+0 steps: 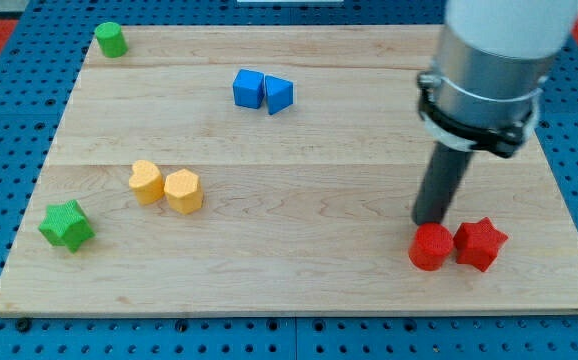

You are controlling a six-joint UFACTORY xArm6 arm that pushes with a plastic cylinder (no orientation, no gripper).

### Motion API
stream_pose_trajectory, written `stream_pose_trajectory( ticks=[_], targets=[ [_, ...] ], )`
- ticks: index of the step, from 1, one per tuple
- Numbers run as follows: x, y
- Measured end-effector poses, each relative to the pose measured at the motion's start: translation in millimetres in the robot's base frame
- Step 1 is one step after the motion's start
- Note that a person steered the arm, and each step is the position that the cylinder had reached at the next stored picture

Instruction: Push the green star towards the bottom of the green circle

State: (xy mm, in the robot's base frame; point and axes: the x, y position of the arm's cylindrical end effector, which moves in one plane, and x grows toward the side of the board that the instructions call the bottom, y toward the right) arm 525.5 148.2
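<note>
My tip (431, 222) — bare, grasping nothing — sits far to the view's right of the green star (66, 224) — green circle (111, 40) above it.

Spread over the pale wooden surface (299, 190): green cylinder block (111, 40) at top left, green star block (67, 225) at lower left, yellow heart block (146, 182) touching yellow hexagon block (183, 190), blue cube block (248, 88) against blue wedge block (279, 94), red cylinder block (431, 247) beside red star block (480, 243) at lower right.

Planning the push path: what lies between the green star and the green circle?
Nothing. In the camera view, bare board runs from the green star up to the green circle; the yellow blocks sit off to the right.
</note>
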Motion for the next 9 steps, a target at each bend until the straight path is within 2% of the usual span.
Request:
stream_pose_trajectory(
  ticks=[1, 2, 4, 5, 6, 7, 8, 9],
  targets=[
    [4.0, -49.6],
    [37.2, -119.7],
    [44.6, -289.3],
    [58.6, -308.7],
    [30.3, -340.8],
    [23.5, -352.2],
    [51.5, -346.9],
    [21.8, -393.5]
  ],
)
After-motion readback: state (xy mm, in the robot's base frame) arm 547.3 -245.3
